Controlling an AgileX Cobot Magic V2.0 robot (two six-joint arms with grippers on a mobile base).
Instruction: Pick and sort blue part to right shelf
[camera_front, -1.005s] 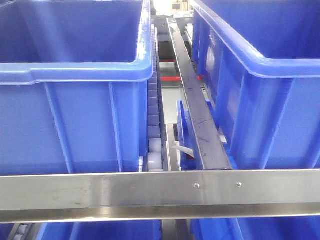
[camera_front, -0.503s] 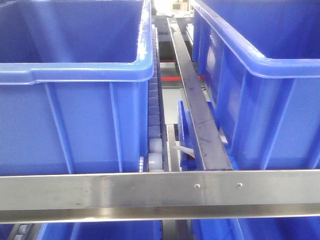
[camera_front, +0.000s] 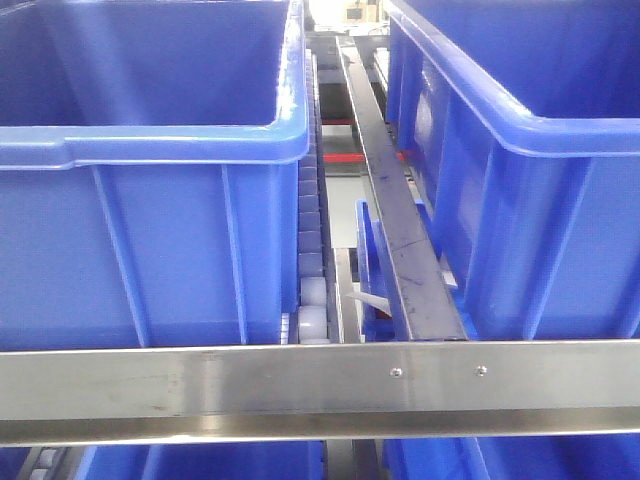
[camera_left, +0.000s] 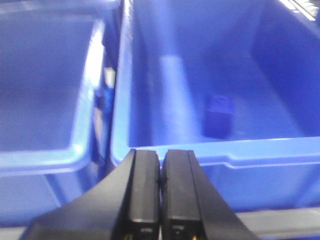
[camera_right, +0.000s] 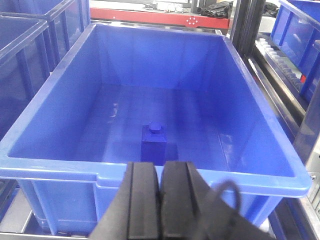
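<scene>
A small blue part (camera_right: 153, 140) stands upright on the floor of a large blue crate (camera_right: 60, 167) in the right wrist view. My right gripper (camera_right: 160, 166) hangs just outside that crate's near rim, shut with nothing between its fingers. In the left wrist view a blue part (camera_left: 218, 116) rests inside a crate (camera_left: 260, 150). My left gripper (camera_left: 160, 153) is shut and empty at that crate's near rim. I cannot tell if both views show the same part. The right shelf shows in the front view as a steel front rail (camera_front: 300, 385) with white roller tracks (camera_front: 310, 250). No gripper appears there.
Two big blue crates (camera_front: 150, 150) (camera_front: 520, 130) sit side by side on the rack, with a dark steel divider bar (camera_front: 395, 220) between them. A second crate (camera_left: 45, 85) lies left of the left gripper. More crates (camera_right: 295, 35) and a red beam (camera_right: 165, 17) stand behind.
The front view has shifted by only a few pixels; nothing else has visibly moved.
</scene>
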